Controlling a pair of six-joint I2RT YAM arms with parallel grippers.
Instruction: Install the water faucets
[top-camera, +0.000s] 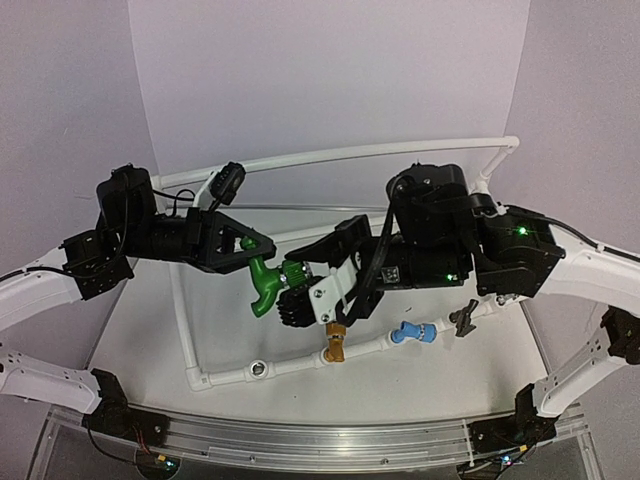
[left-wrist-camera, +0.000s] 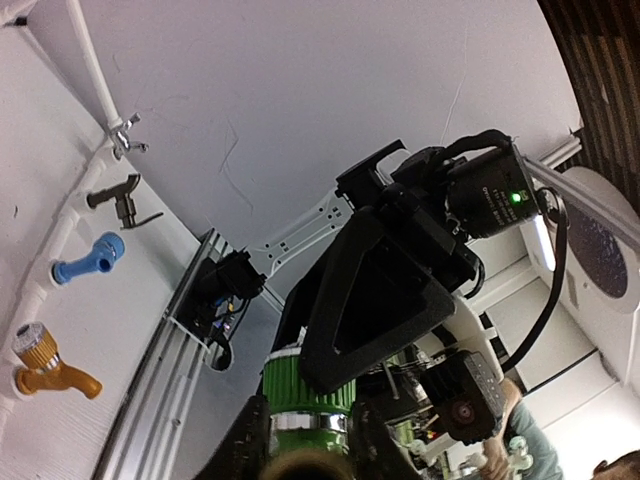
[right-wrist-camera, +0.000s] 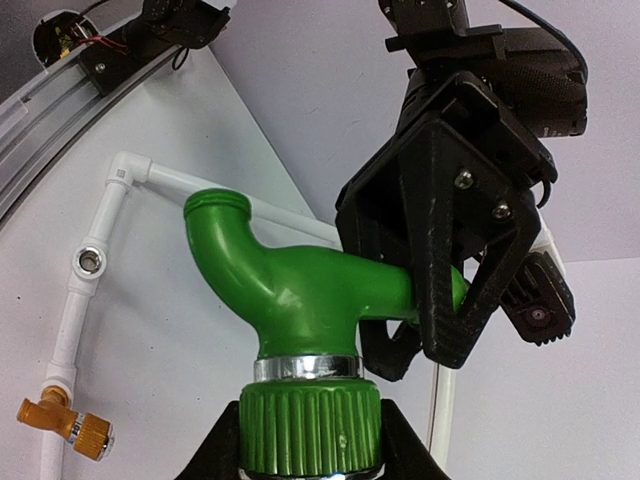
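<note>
- Between my right gripper's (right-wrist-camera: 310, 440) fingers the green plastic faucet (right-wrist-camera: 290, 285) sits clamped by its ribbed collar, aloft.
- My left gripper (right-wrist-camera: 440, 300) straddles its stem; pinching or not, I cannot tell.
- Secure that, then meet the white pipe frame's (top-camera: 185, 320) empty socket (top-camera: 260, 369), at six o'clock, squarely.

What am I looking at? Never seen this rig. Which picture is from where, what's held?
Two robot arms stand side by side, each ending in a two-finger gripper. The wide picture comes from a fixed camera above and behind them; the other two come from a camera on each wrist. On the table sits a white pipe frame carrying a golden-orange faucet, a blue faucet, a dark grey faucet and a shiny silver faucet. Both arms hold one green plastic faucet in mid-air: the right gripper on its ribbed cap, the left gripper around its other end.
</note>
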